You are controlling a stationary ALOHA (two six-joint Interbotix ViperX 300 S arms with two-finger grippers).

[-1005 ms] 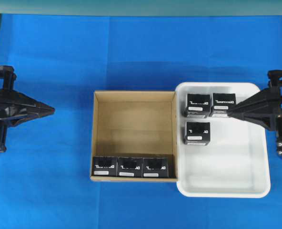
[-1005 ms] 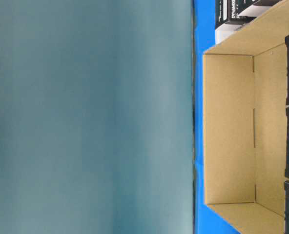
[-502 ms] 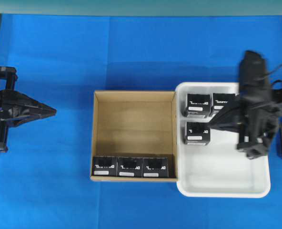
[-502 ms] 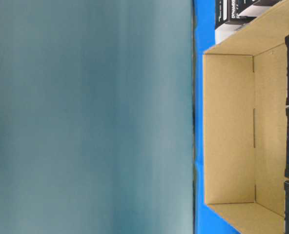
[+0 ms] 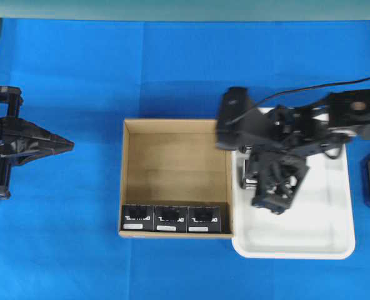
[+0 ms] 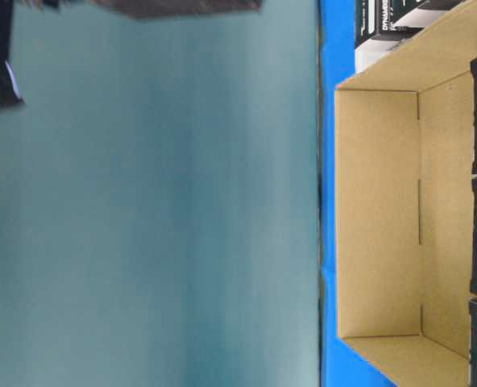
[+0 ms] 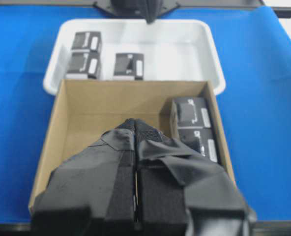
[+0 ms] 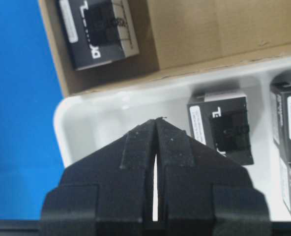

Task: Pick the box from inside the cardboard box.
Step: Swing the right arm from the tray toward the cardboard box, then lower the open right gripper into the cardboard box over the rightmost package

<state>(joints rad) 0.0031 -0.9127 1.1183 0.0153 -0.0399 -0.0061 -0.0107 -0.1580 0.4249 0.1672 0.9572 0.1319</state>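
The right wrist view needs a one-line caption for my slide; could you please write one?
Shut right tool above the white tray, a black box beside it, another in the cardboard carton.

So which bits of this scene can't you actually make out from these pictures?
- Overhead view: the right arm covers the black boxes in the white tray; its end effector can't be picked out there.
- Table-level view: the black boxes in the cardboard box are cut off by the right edge.
- Left wrist view: the closed left end effector hides the carton's near corner, so only two boxes show inside.
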